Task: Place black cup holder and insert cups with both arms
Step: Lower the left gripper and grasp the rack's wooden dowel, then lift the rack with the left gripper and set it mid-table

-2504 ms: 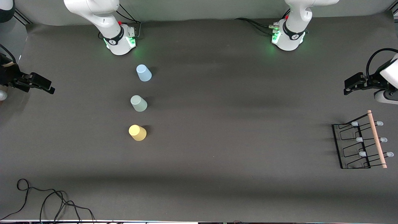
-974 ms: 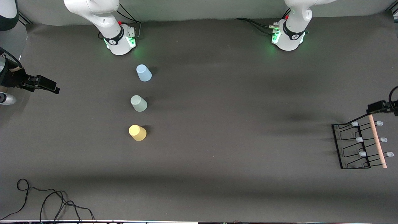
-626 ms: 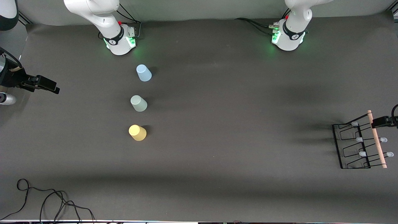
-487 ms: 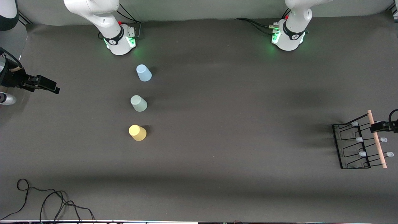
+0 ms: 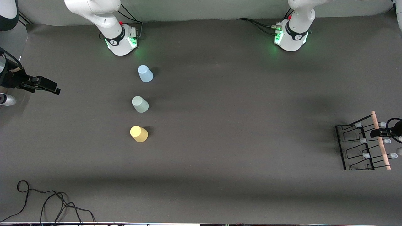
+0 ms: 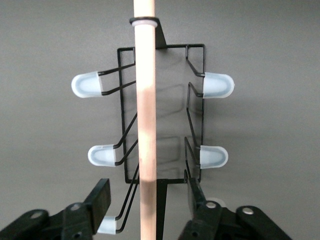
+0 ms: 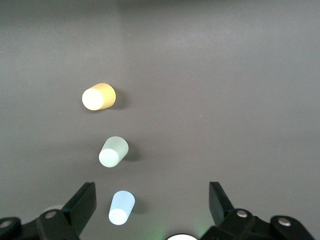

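Note:
The black cup holder [image 5: 358, 146] stands at the left arm's end of the table, its wooden rod handle [image 5: 381, 142] on top. My left gripper [image 5: 379, 133] hangs over that rod, open. In the left wrist view the gripper [image 6: 148, 197] has one finger on each side of the rod [image 6: 146, 125], with a gap on both sides. Three cups stand upside down in a row near the right arm's base: light blue [image 5: 145, 73], pale green [image 5: 140, 104], yellow [image 5: 138, 134]. My right gripper [image 5: 47, 86] waits open and empty at the right arm's end; its wrist view [image 7: 152, 200] shows the cups below.
The arm bases [image 5: 121, 39] [image 5: 292, 36] glow green at the table's back edge. A loose black cable [image 5: 47, 201] lies at the near corner toward the right arm's end. The small grey cylinder [image 5: 5, 99] beside my right gripper is part of the right arm.
My left gripper has travelled from beside the rack's far end to over the wooden rod and now straddles it. The right gripper shifted slightly at first, then stayed still. Cups and rack have not moved.

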Robot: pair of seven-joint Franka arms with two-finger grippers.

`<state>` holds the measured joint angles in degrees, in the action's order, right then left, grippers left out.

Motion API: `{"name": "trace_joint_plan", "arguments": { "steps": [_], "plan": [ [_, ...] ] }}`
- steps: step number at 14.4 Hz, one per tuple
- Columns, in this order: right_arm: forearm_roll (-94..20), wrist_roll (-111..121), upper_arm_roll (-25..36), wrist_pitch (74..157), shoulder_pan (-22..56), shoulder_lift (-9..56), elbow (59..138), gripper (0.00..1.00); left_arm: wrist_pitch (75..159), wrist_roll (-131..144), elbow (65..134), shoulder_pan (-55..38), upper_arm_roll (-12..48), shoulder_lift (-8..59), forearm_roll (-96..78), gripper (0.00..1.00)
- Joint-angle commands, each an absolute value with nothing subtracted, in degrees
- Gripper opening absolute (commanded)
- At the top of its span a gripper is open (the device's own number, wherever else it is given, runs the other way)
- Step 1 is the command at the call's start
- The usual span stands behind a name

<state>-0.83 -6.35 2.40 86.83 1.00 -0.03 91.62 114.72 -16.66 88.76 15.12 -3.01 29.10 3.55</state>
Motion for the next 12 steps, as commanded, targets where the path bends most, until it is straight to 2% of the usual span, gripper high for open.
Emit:
{"name": "trace_joint_plan", "arguments": {
  "steps": [1, 4, 5, 6, 7, 8, 10, 12],
  "plan": [
    [-1.8, -7.1, 2.6, 86.6, 1.2, -0.5, 91.8, 1.00, 115.0, -17.2, 88.0, 15.2, -2.8, 30.1, 4.3, 0.64],
    [-1.8, -6.9, 2.6, 86.6, 1.2, -0.4, 91.8, 1.00, 115.7, -18.7, 87.9, 15.2, -2.8, 30.6, 4.3, 0.58],
    [-1.8, -6.9, 2.6, 86.6, 1.2, -0.4, 91.8, 1.00, 115.9, -19.2, 87.9, 15.3, -2.8, 30.8, 4.3, 0.52],
    [-1.8, -6.9, 2.6, 86.6, 1.2, -0.5, 91.8, 1.00, 115.8, -19.3, 87.7, 15.3, -2.8, 31.0, 4.3, 0.39],
    [-1.8, -6.9, 2.6, 86.6, 1.2, -0.5, 91.8, 1.00, 115.1, -19.4, 87.4, 15.2, -2.8, 30.9, 4.3, 0.16],
    [-1.8, -6.9, 2.6, 86.6, 1.2, -0.5, 91.8, 1.00, 114.7, -19.4, 87.3, 14.9, -2.8, 30.8, 4.3, 0.00],
    [-1.8, -6.9, 2.6, 86.6, 1.1, -0.5, 91.8, 1.00, 114.3, -19.1, 87.3, 14.2, -2.8, 30.2, 4.3, 0.00],
    [-1.8, -6.9, 2.6, 86.6, 1.2, -0.5, 91.8, 1.00, 109.8, -18.6, 86.8, 13.3, -2.5, 28.5, 4.3, 0.00]
  ]
}}
